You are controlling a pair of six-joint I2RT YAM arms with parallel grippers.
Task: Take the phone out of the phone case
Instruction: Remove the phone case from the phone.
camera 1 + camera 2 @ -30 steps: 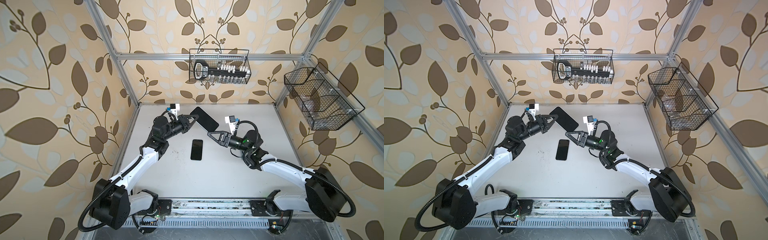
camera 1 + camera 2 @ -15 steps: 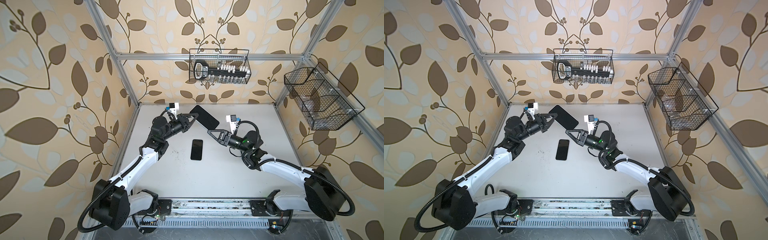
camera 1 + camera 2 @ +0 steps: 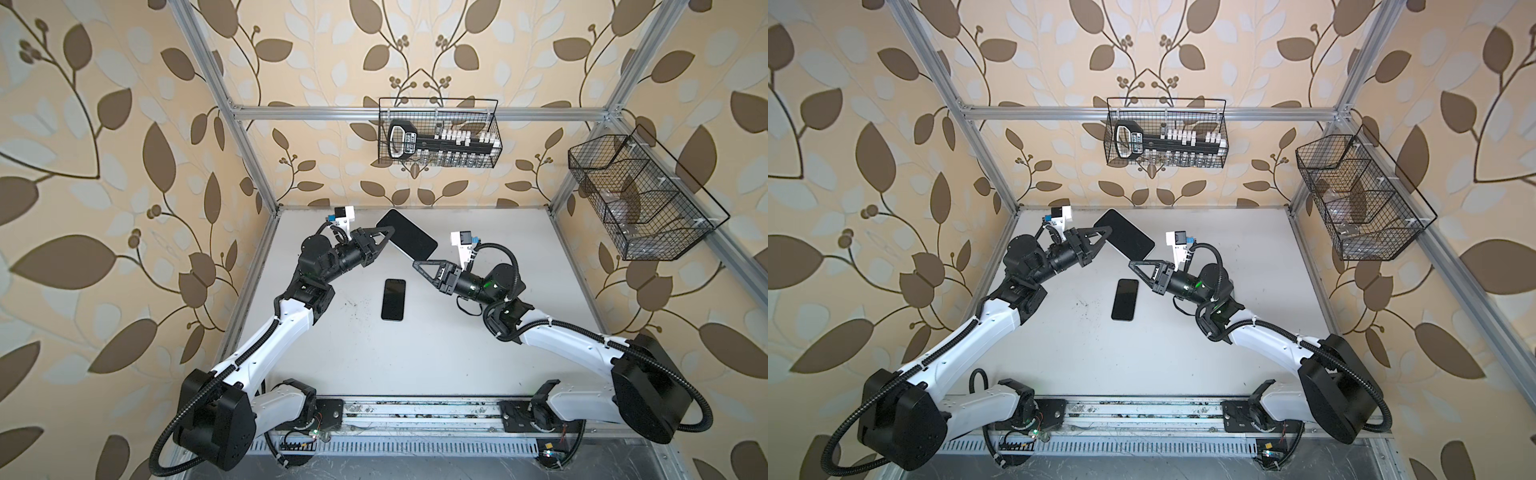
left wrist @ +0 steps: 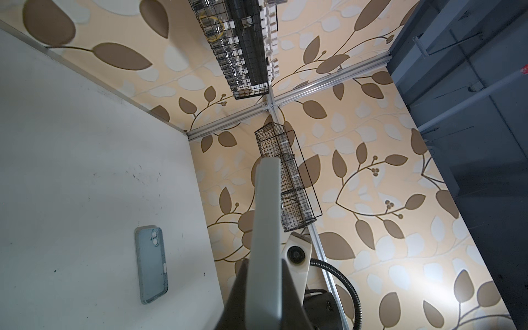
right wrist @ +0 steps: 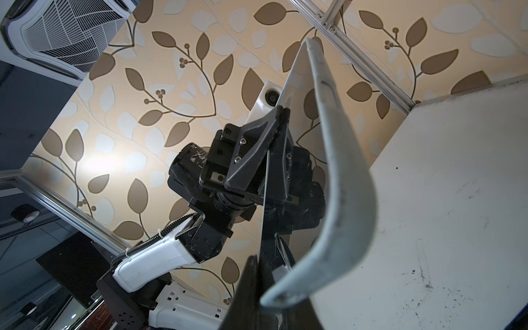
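Right fingers (image 3: 420, 266) newly closed, pinching raised phone case (image 3: 409, 239)

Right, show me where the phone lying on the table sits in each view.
In a top view: phone just below centre.
In a top view: phone just below centre.
Left wrist: phone flat on the table, lenses visible.
Right wrist: not in it.
Shared landmark: the scuffed white table, in all four.

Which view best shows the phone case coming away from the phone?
Right wrist: the pale phone case bows away from the phone. Left wrist shows it edge-on; both top views show only a pale rim.
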